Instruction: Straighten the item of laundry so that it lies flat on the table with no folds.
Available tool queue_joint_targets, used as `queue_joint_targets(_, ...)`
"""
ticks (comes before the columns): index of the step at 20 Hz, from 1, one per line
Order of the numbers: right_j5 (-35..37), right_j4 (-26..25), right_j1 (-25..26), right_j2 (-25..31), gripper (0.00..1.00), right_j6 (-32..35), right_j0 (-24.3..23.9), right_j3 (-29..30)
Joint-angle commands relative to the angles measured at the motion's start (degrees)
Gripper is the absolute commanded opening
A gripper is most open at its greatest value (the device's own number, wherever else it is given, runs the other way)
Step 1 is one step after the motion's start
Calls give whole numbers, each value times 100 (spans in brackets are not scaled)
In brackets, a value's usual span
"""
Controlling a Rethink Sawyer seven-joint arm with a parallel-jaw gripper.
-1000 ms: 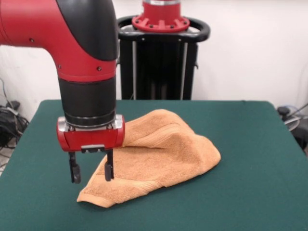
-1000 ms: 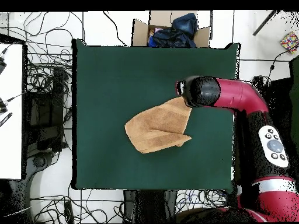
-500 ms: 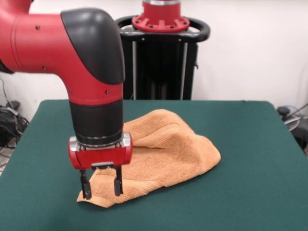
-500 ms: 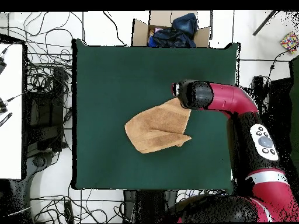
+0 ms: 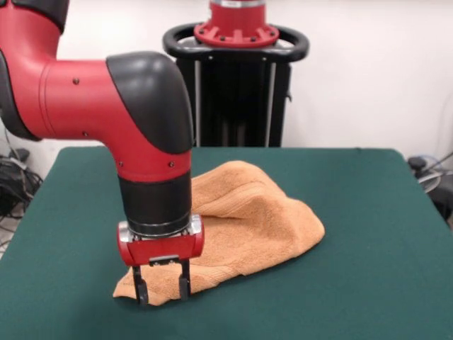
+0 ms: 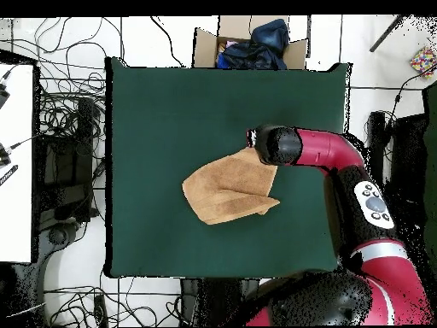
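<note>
The orange-tan towel (image 5: 248, 219) lies crumpled and folded in a mound on the dark green table (image 5: 368, 283). In the overhead view the towel (image 6: 226, 188) sits near the table's (image 6: 171, 111) middle. My gripper (image 5: 163, 290) is open and low over the towel's front left corner, its two fingers straddling the edge, tips at about cloth height. In the overhead view the arm's wrist (image 6: 271, 145) covers the gripper at the towel's upper right corner. The woven bands show, but no tag does.
The robot's black pedestal (image 5: 237, 85) stands behind the table. In the overhead view a cardboard box of dark clothes (image 6: 252, 47) sits beyond the table's top edge. Cables and equipment (image 6: 64, 162) lie on the floor at the left.
My gripper has come down and moved a little right, from above the towel's front left corner to its edge. The towel has not moved.
</note>
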Motion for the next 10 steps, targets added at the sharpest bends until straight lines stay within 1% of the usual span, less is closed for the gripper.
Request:
queue_joint_targets(1, -27, -396, 162, 237, 100, -638, -91, -86)
queue_joint_targets(5, 171, -429, 28, 302, 100, -810, -223, -31)
queue_joint_targets(10, 218, -517, -156, 321, 100, -907, -417, 142)
